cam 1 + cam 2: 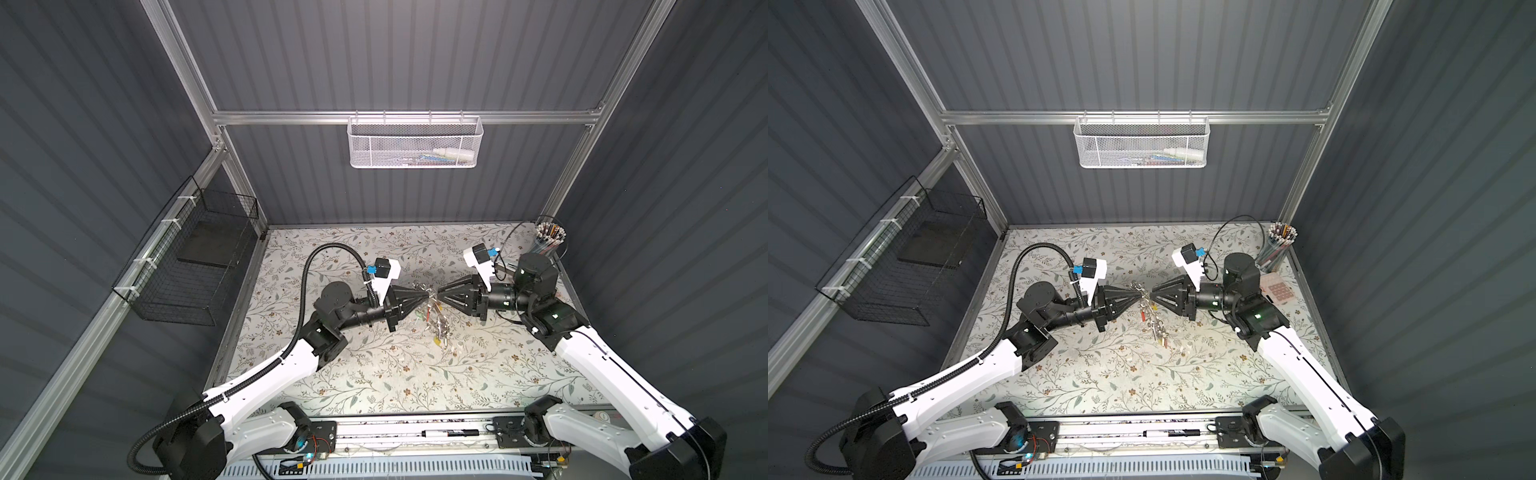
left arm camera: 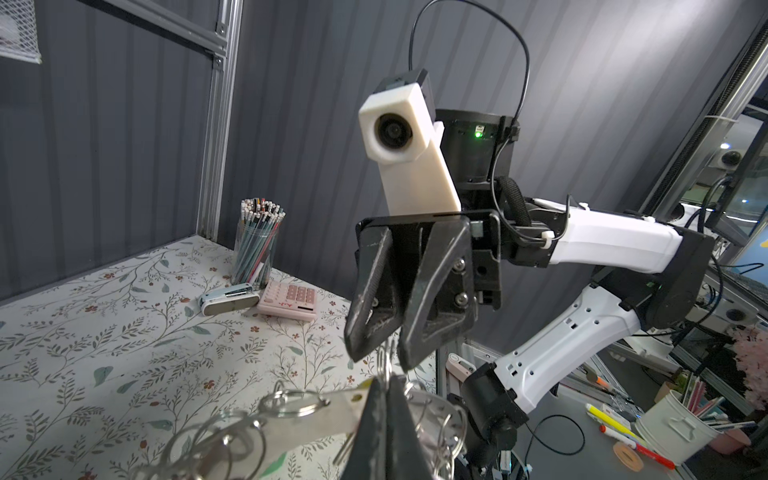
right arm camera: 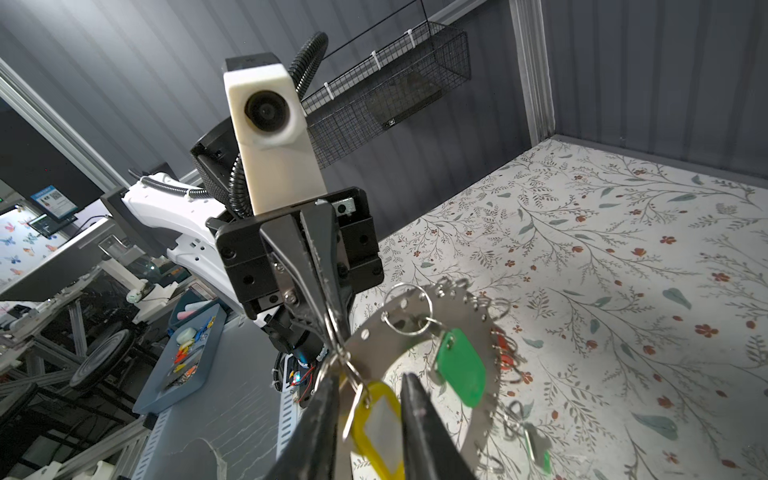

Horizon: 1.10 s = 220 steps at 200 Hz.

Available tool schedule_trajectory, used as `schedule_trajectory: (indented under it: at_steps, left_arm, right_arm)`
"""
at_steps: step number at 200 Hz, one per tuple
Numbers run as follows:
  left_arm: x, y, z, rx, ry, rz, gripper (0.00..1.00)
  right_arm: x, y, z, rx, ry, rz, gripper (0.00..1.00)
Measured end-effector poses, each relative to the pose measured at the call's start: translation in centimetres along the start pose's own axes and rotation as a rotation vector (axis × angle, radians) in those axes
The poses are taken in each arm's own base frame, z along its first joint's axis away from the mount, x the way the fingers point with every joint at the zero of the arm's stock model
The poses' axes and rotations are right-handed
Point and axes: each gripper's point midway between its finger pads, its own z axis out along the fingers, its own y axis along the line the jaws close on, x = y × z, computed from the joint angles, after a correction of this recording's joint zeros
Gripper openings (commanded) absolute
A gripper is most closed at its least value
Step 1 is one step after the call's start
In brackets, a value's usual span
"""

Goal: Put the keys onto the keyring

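Your left gripper (image 1: 427,296) clamped the keyring (image 3: 449,307) rim tight; right gripper (image 2: 382,359) sat narrowly open astride the yellow-tagged key (image 3: 378,424). You needed a square pinch and a steady keyring.

Place: robotics lab, enclosed test cell.
Enclosure: aluminium frame (image 1: 407,117), grey ribbed panels (image 1: 415,54), upper half of both top views.
Rig: left arm (image 1: 266,374), right arm (image 1: 615,374), front rail (image 1: 374,428) at bottom edge.
Beyond: screen (image 3: 41,166), blue parts tray (image 3: 178,361), left of the right wrist view.

Floral table (image 2: 124,332): calculator (image 2: 291,300), stapler (image 2: 227,298), pencil cup (image 2: 254,253)
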Motion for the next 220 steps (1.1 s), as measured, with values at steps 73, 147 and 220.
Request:
schedule_trajectory:
  at_steps: [73,147,220]
  left_arm:
    - [-0.9,-0.1,0.3,0.016,-0.053,0.008,0.00]
    - [-1.1,0.6,0.6,-0.005,-0.081,0.014,0.00]
    - [-0.4,1.7,1.0,-0.027,-0.089,-0.022,0.00]
  right_arm:
    - [-0.6,-0.4,0.5,-0.006,-0.001,-0.005,0.27]
    - [-0.6,-0.1,0.9,-0.033,-0.002,-0.004,0.08]
    - [0.4,-1.1,1.0,-0.003,0.001,0.011,0.04]
